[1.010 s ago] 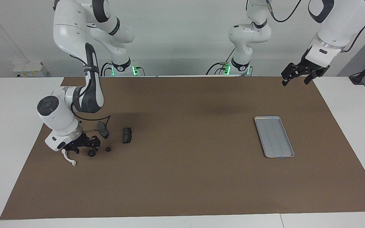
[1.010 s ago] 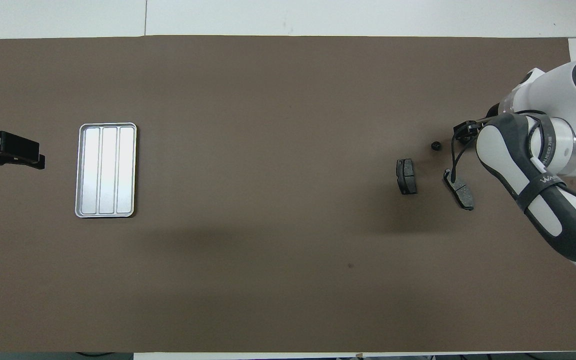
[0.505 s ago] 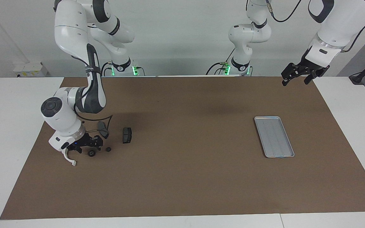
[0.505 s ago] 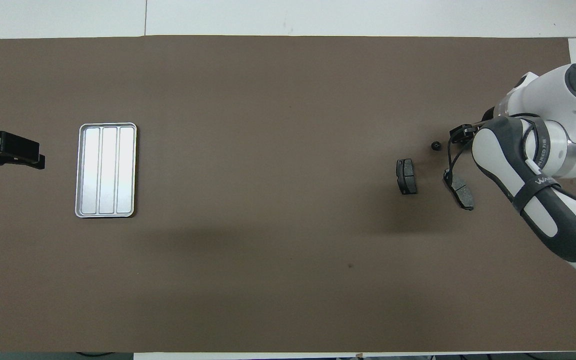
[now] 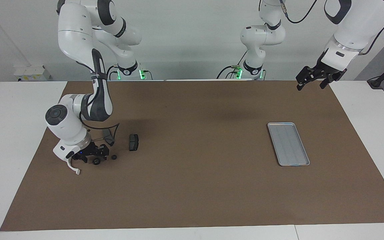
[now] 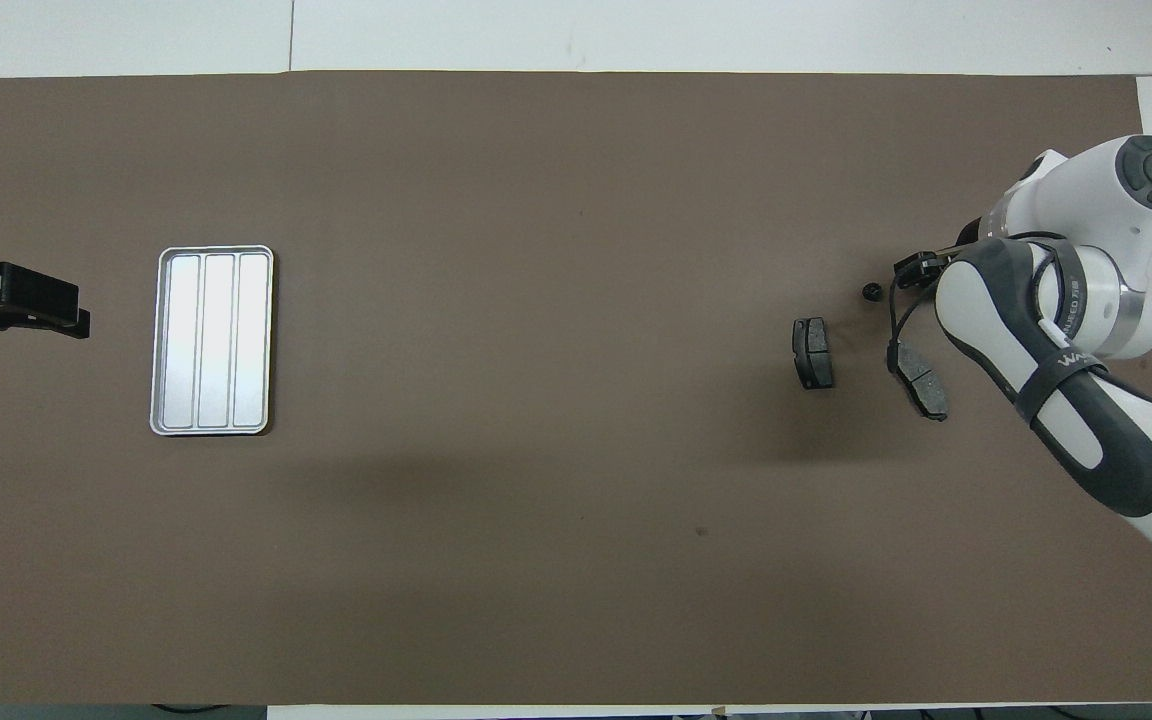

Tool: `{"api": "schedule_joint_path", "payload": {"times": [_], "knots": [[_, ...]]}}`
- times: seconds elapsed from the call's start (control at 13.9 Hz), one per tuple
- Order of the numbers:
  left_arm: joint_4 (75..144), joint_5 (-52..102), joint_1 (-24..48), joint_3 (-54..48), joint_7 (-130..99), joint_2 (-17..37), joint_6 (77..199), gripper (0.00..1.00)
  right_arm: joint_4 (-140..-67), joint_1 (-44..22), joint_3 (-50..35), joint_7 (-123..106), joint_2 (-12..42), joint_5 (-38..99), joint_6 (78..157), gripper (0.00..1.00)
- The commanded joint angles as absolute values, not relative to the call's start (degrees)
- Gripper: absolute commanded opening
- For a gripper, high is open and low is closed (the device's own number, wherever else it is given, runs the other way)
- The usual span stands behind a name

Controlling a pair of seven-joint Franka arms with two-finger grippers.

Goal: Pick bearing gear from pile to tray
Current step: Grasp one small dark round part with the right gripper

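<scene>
The pile lies at the right arm's end of the table. It holds two dark brake pads [image 5: 133, 142] [image 5: 108, 136], a white half-ring bracket [image 5: 73, 167] and two small black round pieces [image 5: 96, 162] [image 5: 114, 157]. My right gripper [image 5: 94, 157] is low on the mat, right at the round piece beside the bracket. In the overhead view the arm hides that piece and the bracket; one round piece [image 6: 872, 292] and both pads [image 6: 813, 352] [image 6: 921, 378] show. The silver tray [image 5: 288, 144] [image 6: 213, 340] lies empty at the left arm's end. My left gripper [image 5: 311, 82] waits open, raised beside the tray's end of the mat.
A brown mat [image 5: 192, 186] covers the table between the pile and the tray. The right arm's elbow and forearm [image 5: 95, 100] hang over the pile on the robots' side.
The right arm's wrist and forearm have shifted slightly toward the table's middle and down, while its gripper stays at the round piece. The left arm has not moved.
</scene>
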State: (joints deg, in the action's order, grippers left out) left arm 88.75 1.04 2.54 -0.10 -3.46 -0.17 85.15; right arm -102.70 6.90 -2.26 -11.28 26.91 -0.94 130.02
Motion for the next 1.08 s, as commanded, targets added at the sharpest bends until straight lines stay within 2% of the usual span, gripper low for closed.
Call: {"api": "schedule_joint_path", "payload": {"times": [0.0, 0.14, 0.29, 0.58, 0.79, 1.01], "knots": [[90.88, 0.26, 2.20, -0.53, -3.43, -1.93, 86.31, 1.00, -103.53, 7.21, -2.46, -12.22, 26.81, -1.23, 131.40, 0.87], [90.88, 0.26, 2.20, -0.53, -3.43, -1.93, 86.31, 1.00, -103.62, 7.21, -2.46, -12.22, 26.81, -1.23, 131.40, 0.68], [90.88, 0.26, 2.20, -0.53, -3.43, -1.93, 86.31, 1.00, -103.54, 7.21, -2.46, -12.39, 26.81, -1.23, 131.40, 0.42], [90.88, 0.26, 2.20, -0.53, -3.43, -1.93, 86.31, 1.00, -103.36, 7.29, -2.46, -12.65, 26.81, -1.32, 131.40, 0.00], [90.88, 0.26, 2.20, -0.53, -3.43, -1.93, 86.31, 1.00, -99.95, 5.98, -2.46, -12.05, 25.41, -2.28, 128.86, 0.00], [90.97, 0.26, 2.20, -0.44, -3.43, -1.93, 86.31, 1.00, -92.14, 3.44, -3.16, -3.82, 23.65, -2.37, 120.09, 0.00]]}}
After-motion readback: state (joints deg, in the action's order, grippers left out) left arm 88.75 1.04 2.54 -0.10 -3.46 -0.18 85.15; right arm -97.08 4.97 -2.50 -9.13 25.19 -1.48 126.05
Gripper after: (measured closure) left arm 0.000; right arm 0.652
